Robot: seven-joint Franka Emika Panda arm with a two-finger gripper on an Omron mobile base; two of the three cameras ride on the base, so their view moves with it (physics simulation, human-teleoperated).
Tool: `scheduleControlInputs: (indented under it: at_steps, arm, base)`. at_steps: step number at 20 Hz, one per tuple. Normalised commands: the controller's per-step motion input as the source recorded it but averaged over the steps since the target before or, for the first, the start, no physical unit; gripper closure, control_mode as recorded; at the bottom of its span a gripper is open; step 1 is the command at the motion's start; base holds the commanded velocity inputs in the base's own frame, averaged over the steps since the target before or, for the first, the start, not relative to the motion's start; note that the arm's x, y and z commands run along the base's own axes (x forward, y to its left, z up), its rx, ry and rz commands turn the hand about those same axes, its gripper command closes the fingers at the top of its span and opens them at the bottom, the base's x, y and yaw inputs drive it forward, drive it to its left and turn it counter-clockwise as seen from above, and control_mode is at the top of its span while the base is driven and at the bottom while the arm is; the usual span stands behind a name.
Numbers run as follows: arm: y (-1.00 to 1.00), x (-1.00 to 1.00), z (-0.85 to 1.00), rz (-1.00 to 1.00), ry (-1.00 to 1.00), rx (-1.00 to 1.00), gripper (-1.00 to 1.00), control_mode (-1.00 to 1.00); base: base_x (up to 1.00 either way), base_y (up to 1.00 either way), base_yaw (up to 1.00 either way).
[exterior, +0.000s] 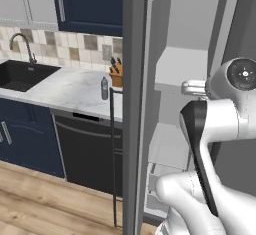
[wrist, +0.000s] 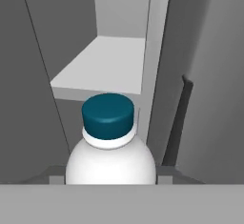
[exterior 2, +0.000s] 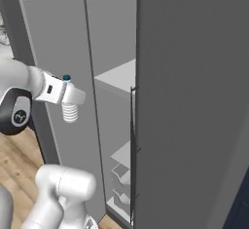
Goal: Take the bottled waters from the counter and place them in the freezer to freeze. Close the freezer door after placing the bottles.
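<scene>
My gripper (exterior 2: 71, 99) is shut on a bottled water (exterior 2: 71, 112), a ribbed whitish bottle with a blue cap (exterior 2: 66, 78), held in front of the open freezer (exterior 2: 114, 38). In the hand view the bottle (wrist: 110, 156) stands between my fingertips (wrist: 57, 178), and its cap points at a white freezer shelf (wrist: 105, 66). The freezer door (exterior: 133, 109) stands open, seen edge-on, with its dark bar handle (exterior: 113, 154). A second bottled water (exterior: 104, 88) stands on the white marble counter (exterior: 65, 86).
A wooden knife block (exterior: 116, 74) stands behind the counter bottle. The black sink (exterior: 22, 74) lies at the left and a black dishwasher front (exterior: 85, 149) is below the counter. A closed grey door with a dark handle (exterior 2: 132, 140) flanks the freezer opening. More white shelves (exterior: 167, 146) sit lower inside.
</scene>
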Motion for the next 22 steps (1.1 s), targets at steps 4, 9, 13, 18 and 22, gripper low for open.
scheduleControlInputs:
  at_steps: [4, 9, 13, 18, 22]
  arm:
    - [-0.02, 0.53, 0.12, -0.02, 0.03, 0.0, 1.0, -1.0]
    - [-0.06, 0.53, 0.04, -0.01, 0.0, 0.0, 1.0, -1.0]
    - [-0.2, 0.58, 0.01, -0.03, 0.02, 0.0, 1.0, -1.0]
    - [-0.27, 0.67, 0.0, -0.01, 0.09, -0.01, 1.0, -1.0]
    - [-0.27, 0.63, 0.0, 0.0, 0.09, 0.0, 1.0, -1.0]
  base:
    - [0.0, 0.0, 0.0]
    - [0.0, 0.0, 0.0]
    - [0.0, 0.0, 0.0]
    - [0.0, 0.0, 0.0]
    - [0.0, 0.0, 0.0]
